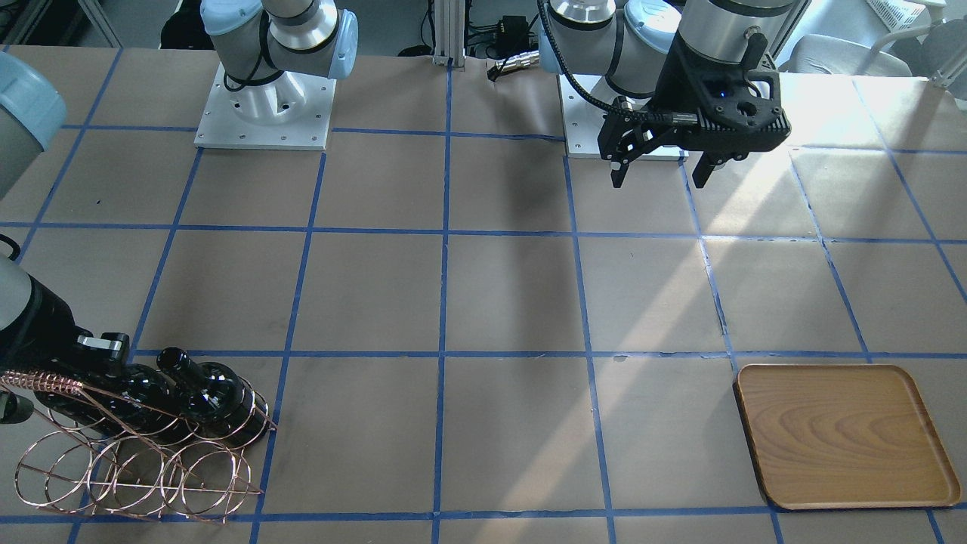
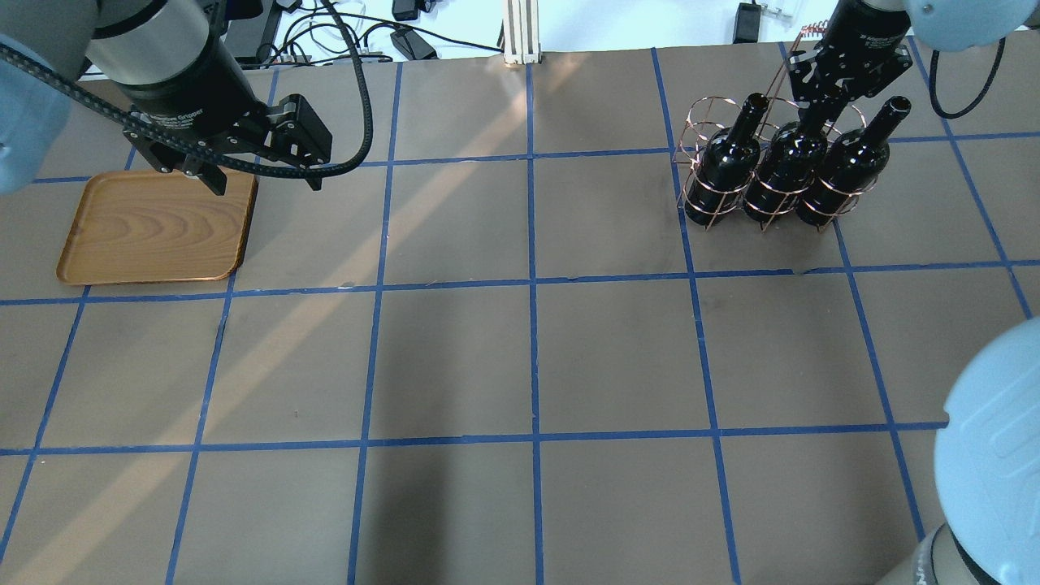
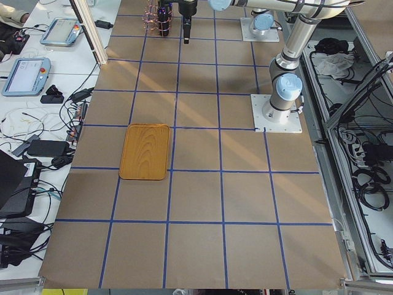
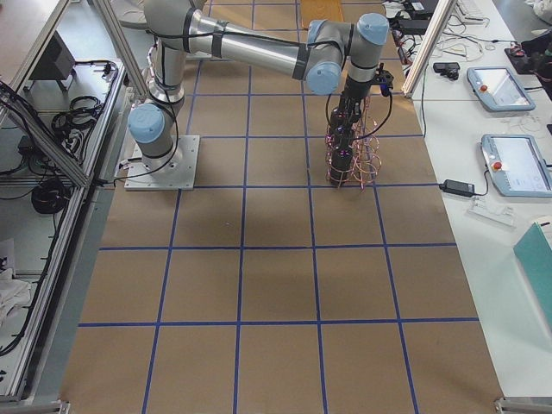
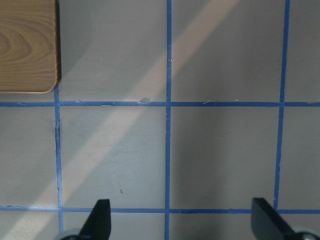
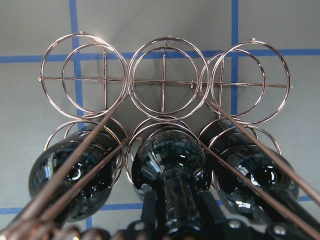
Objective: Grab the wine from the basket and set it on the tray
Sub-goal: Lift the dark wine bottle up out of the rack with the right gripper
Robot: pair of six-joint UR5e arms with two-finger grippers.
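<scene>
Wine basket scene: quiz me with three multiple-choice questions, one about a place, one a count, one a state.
1. Where at the basket is the right gripper?
A) at an empty ring
B) at the middle bottle, by its neck
C) at an end bottle's neck

2. How many wine bottles sit in the basket?
A) three
B) two
C) four

3. How is the left gripper?
A) shut on a bottle
B) shut, empty
C) open, empty

Answers:
1 B, the right wrist view shows that neck between its jaws.
2 A, the overhead view shows three dark bottles.
3 C, its tips stand wide apart over bare table.
</scene>
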